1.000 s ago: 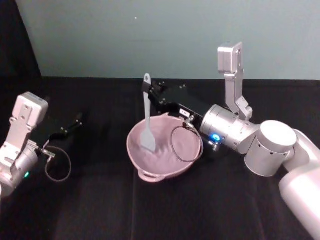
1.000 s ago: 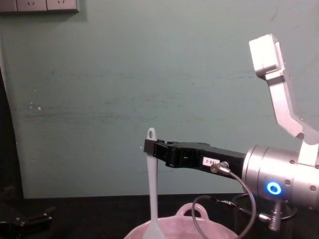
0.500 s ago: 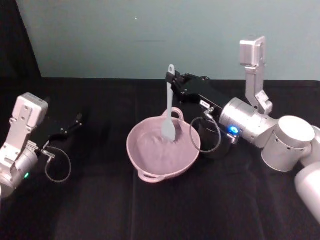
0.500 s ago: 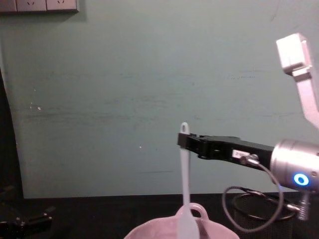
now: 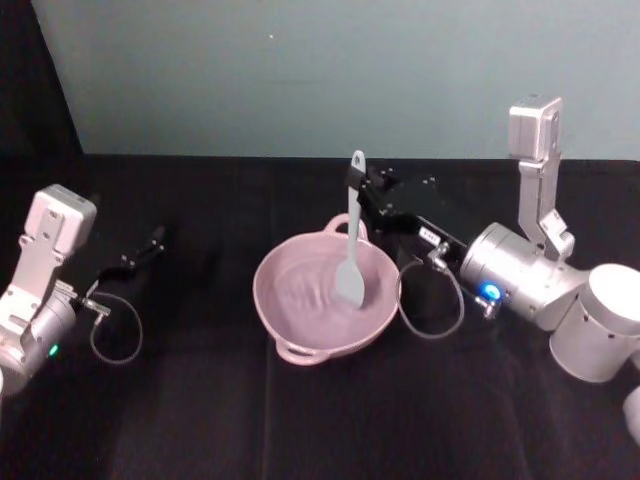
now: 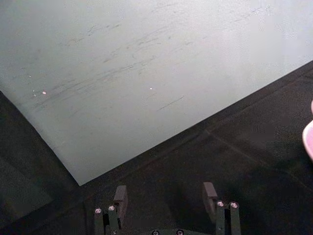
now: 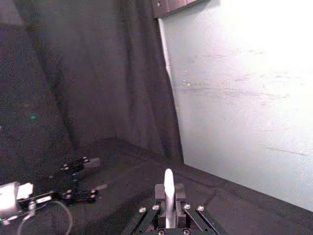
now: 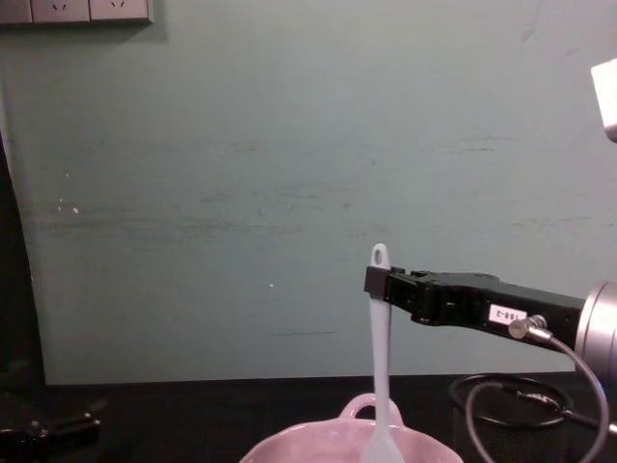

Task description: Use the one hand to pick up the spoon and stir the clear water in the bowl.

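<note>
Your head view looks steeply down on the table (image 5: 200, 420) from above; your chest view sits low, facing the wall (image 8: 193, 193) level. Both share the bowl (image 5: 300, 290) and spoon (image 5: 352, 240). Wrist views face that wall.

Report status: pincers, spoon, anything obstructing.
Right pincer shut on spoon, blade in bowl. Left pincer open, parked left. Cable loop hangs beside bowl rim.

You are looking at a glossy pale pink bowl (image 5: 264, 292) and a plain white spoon (image 5: 352, 250). The right end effector (image 5: 362, 184) is showing black with a white label (image 8: 504, 313), its silver wrist (image 5: 522, 282) glowing with a blue ring (image 5: 489, 293). The left end effector (image 5: 155, 240) is showing black. The table (image 5: 200, 420) is lying plain black under a scuffed pale teal wall (image 5: 300, 70).
</note>
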Tool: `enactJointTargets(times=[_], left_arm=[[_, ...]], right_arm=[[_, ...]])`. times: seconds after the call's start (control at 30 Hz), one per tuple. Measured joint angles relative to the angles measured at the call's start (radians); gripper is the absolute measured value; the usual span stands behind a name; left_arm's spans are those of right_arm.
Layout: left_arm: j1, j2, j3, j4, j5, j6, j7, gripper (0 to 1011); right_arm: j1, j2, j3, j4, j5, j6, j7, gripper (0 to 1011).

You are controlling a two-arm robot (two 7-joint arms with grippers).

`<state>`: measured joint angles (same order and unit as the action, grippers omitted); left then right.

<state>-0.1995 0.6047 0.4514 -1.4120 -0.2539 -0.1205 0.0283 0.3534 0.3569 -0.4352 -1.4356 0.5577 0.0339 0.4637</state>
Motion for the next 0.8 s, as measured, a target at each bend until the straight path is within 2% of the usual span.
enactJointTargets(times=[0.13,0.33,0.6,0.8], left_arm=[[0.000,0.000,0.000,0.000,0.000,0.000,0.000,1011],[0.000,0.000,0.000,0.000,0.000,0.000,0.000,1011],[0.000,0.000,0.000,0.000,0.000,0.000,0.000,1011],[0.000,0.000,0.000,0.000,0.000,0.000,0.000,1011]], right_arm=[[-0.010,-0.001,-0.009,-0.017,0.001,0.001,0.002,114],[-0.004,-0.022,-0.041,-0.016,0.000,0.001,0.018,114],[0.057,-0.080,-0.081,0.063,-0.004,-0.010,0.042,114],[0.102,-0.114,-0.089,0.134,-0.005,-0.023,0.049,114]])
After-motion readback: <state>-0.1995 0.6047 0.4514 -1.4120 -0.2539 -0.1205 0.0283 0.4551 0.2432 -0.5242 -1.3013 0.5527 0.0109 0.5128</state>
